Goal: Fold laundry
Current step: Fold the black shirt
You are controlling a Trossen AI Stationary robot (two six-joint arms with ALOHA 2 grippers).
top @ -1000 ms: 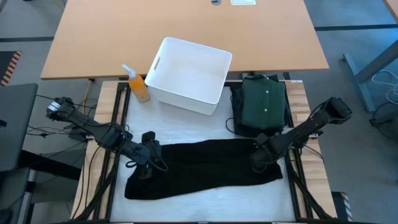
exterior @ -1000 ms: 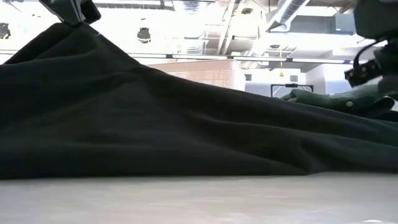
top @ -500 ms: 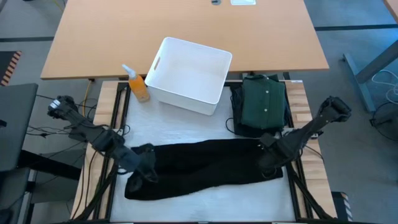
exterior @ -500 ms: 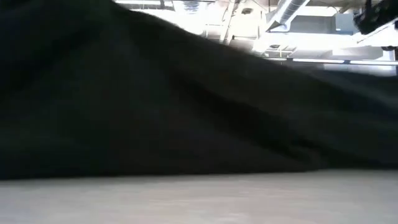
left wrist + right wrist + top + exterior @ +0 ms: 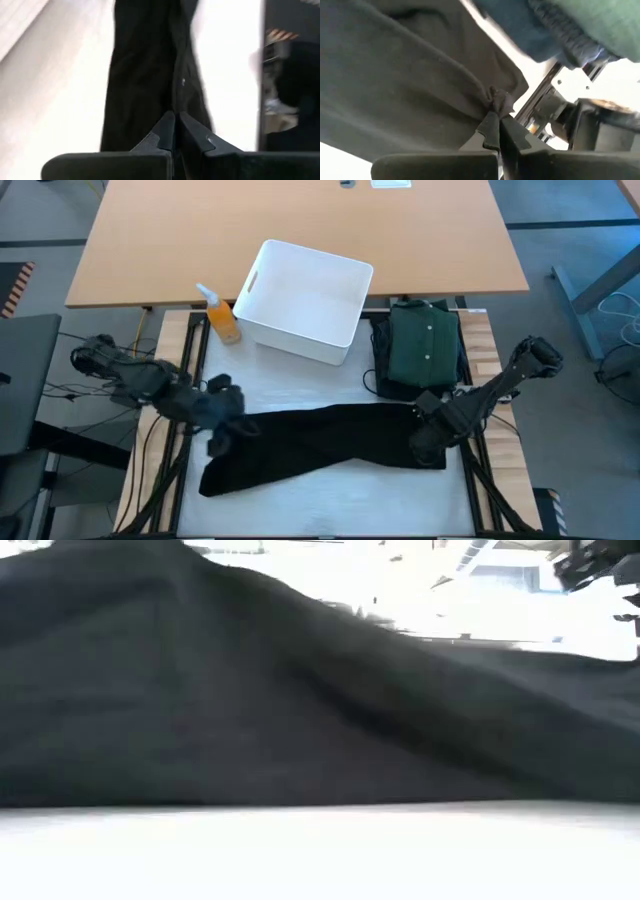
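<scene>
You are looking at a robotics lab or test workshop, not a home. The white work surface (image 5: pixel 300 380) sits in an open frame with wooden side rails (image 5: pixel 193 330), and loose cables (image 5: pixel 55 390) trail beside it. A large bare wooden desk (image 5: pixel 300 230) stands behind, on grey carpeted floor (image 5: pixel 580 240) with hazard-striped tape (image 5: pixel 18 285) at one edge.

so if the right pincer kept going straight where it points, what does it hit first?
Nothing to travel to: the right pincer, shut, already pinches a bunched edge of the black garment. Straight past that fold probably comes the table frame, though depth is unclear.
</scene>
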